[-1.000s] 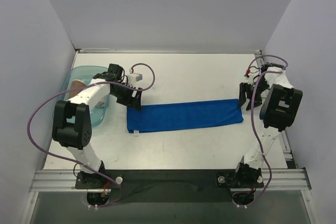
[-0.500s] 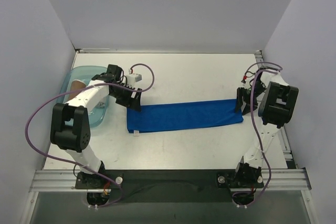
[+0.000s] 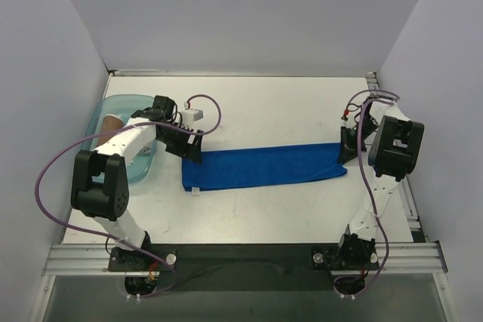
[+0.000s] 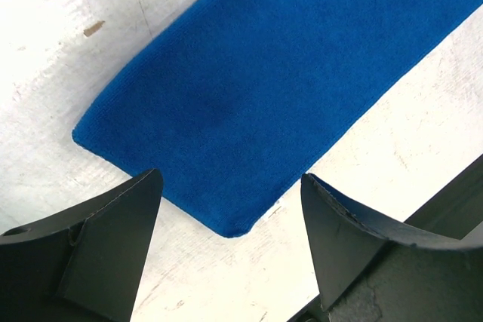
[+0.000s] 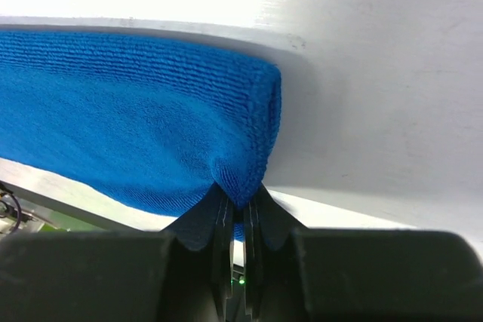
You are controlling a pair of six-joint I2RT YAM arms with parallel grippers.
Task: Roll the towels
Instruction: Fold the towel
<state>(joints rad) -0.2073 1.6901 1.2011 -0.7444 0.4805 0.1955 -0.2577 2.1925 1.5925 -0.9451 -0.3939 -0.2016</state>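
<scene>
A bright royal-blue towel (image 3: 264,166) lies folded in a long strip across the middle of the white table, with a small white tag (image 3: 195,190) at its near left corner. My left gripper (image 3: 190,150) is open just above the towel's left end, and in the left wrist view (image 4: 230,220) its fingers straddle the towel's corner (image 4: 234,228) without touching it. My right gripper (image 3: 342,154) is shut on the towel's right end. In the right wrist view (image 5: 238,203) the cloth (image 5: 136,118) is pinched between the jaws.
A translucent blue bin (image 3: 113,122) stands at the left edge of the table, with a tan thing (image 3: 111,121) showing inside it. White walls close off the back and both sides. A metal rail (image 3: 241,258) runs along the near edge.
My right gripper has moved left onto the towel's right end and shut on it, pulling that end slightly inward. My left gripper has stayed over the left end.
</scene>
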